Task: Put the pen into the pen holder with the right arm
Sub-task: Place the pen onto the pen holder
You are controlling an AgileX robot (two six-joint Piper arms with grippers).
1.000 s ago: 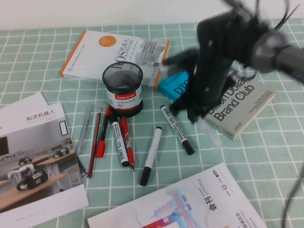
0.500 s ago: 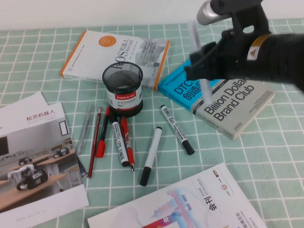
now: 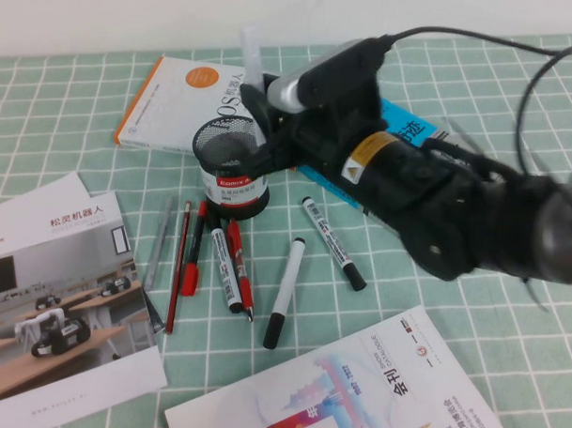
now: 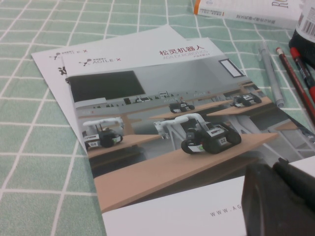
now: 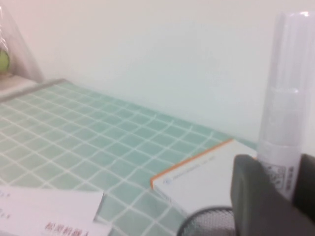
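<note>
My left gripper (image 4: 280, 196) sits parked low at the table's left, over the glossy brochure (image 3: 59, 297) printed with robot photos, "AGILE·X" and "松灵机器人"; I cannot tell how its fingers stand.

Next rightward lie a grey pen (image 3: 159, 241), red pens and black-capped white markers (image 3: 285, 291), fanned out in front of the black wire-mesh pen holder (image 3: 230, 169), whose red-and-white band carries print too small to read. Behind it is a white orange-edged book (image 3: 183, 100) with "OS" legible on its cover.

My right gripper (image 3: 261, 116) hovers well above the holder, off to its right, pinching the slim translucent whitish pen (image 3: 253, 54) near its lower part, so the pen stands nearly upright with its pale cap rising above my fingers (image 5: 258, 196).

I judge this the insertion step: the next move calls for centring the pen's lower tip over the mouth, lowering, then letting go.

Farther right, a blue book (image 3: 410, 132) peeks from under my arm.
</note>
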